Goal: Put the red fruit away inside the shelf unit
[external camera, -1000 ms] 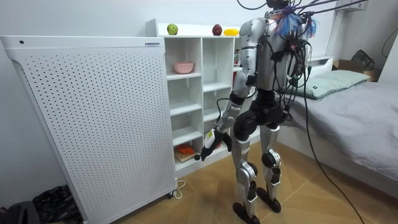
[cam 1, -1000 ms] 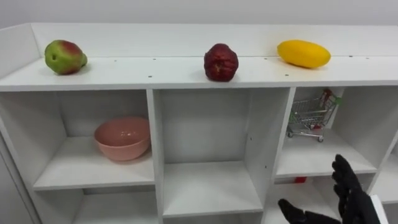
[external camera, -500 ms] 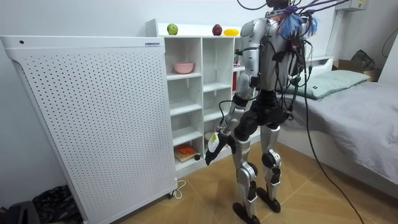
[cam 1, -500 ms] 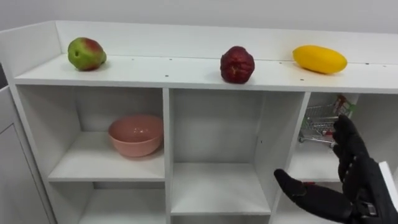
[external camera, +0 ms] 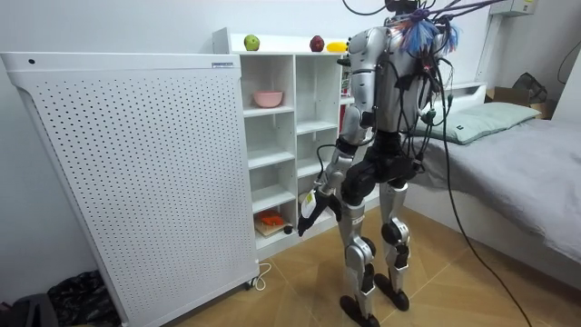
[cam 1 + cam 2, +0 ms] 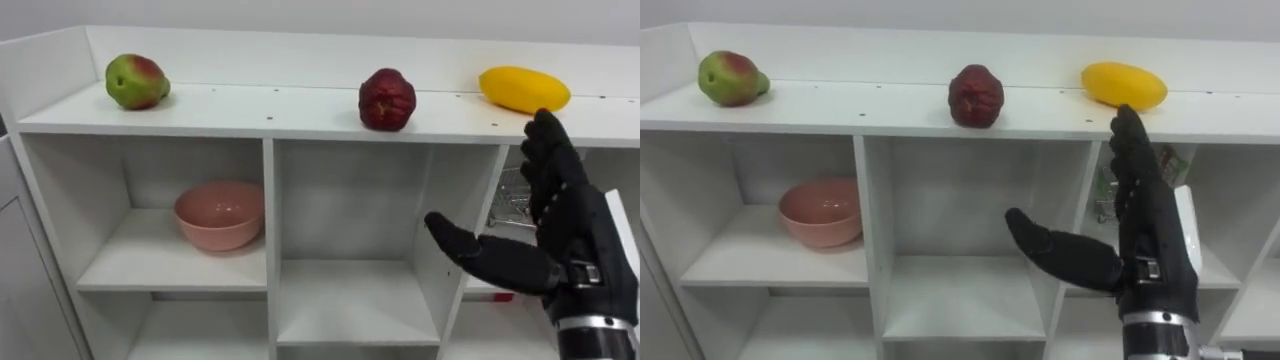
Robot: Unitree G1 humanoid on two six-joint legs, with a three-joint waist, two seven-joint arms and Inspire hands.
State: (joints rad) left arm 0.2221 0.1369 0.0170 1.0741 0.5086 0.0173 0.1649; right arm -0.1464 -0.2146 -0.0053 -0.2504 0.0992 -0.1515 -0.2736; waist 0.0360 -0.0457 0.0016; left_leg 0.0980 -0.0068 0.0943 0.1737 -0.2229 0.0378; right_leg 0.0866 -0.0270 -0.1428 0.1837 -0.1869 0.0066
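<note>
Three fruits lie on the top board (image 6: 250,112) of the white closet: a green-and-red one (image 6: 136,81) at the left, a dark red one (image 6: 385,99) in the middle and a yellow one (image 6: 523,89) at the right. My black right hand (image 6: 580,245) is raised in front of the right column, open and holding nothing. Its fingertips reach the top board's front edge just below the yellow fruit, and its thumb points left. In the room view I stand at the closet's right end, and my left hand (image 5: 307,211) hangs low by the lower shelves.
A pink bowl (image 6: 219,213) sits in the upper left compartment. A small toy shopping cart (image 6: 512,198) stands in the right compartment, partly behind my hand. A white perforated panel (image 5: 136,173) flanks the closet, and a bed (image 5: 526,154) lies behind me.
My right hand has risen from the lower right corner to the level of the top board, under the yellow fruit. The eye view shifted a little; the fruits have not moved.
</note>
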